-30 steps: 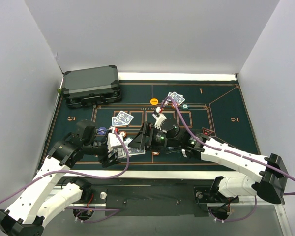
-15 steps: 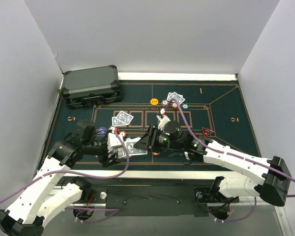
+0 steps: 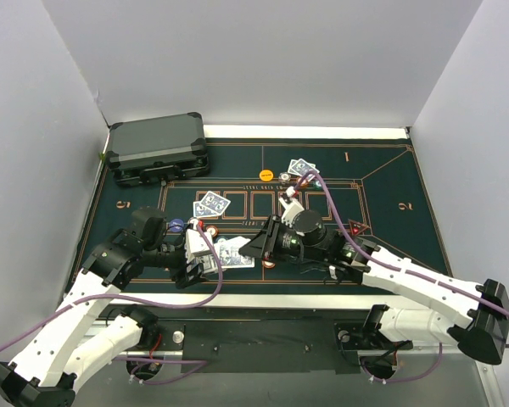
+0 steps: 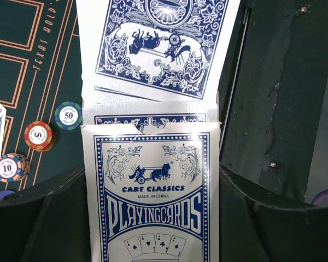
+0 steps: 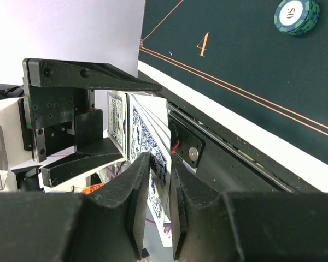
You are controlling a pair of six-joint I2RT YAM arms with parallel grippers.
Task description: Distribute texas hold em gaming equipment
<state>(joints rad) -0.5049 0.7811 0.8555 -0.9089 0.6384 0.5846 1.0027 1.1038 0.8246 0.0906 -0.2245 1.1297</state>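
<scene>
My left gripper (image 4: 153, 188) is shut on a blue and white playing-card box (image 4: 153, 207), its flap open and blue-backed cards (image 4: 161, 46) sticking out of the top. In the top view this box (image 3: 229, 253) sits near the mat's front centre, with my right gripper (image 3: 254, 247) at its far end. The right wrist view shows the right gripper (image 5: 159, 166) closed narrowly on the edge of the fanned cards (image 5: 145, 134). Dealt card pairs (image 3: 210, 204) (image 3: 303, 168) lie face down on the mat. Chips (image 4: 68, 115) (image 4: 39, 135) (image 4: 10, 166) lie left of the box.
A dark grey hard case (image 3: 157, 150) stands at the mat's back left corner. An orange chip (image 3: 265, 175) lies at the back centre and a teal chip (image 5: 296, 15) lies on the green mat (image 3: 382, 182). White walls close in three sides.
My right gripper has moved right and away from the box's end, and its jaws have narrowed onto the protruding cards. The left arm and box have stayed put.
</scene>
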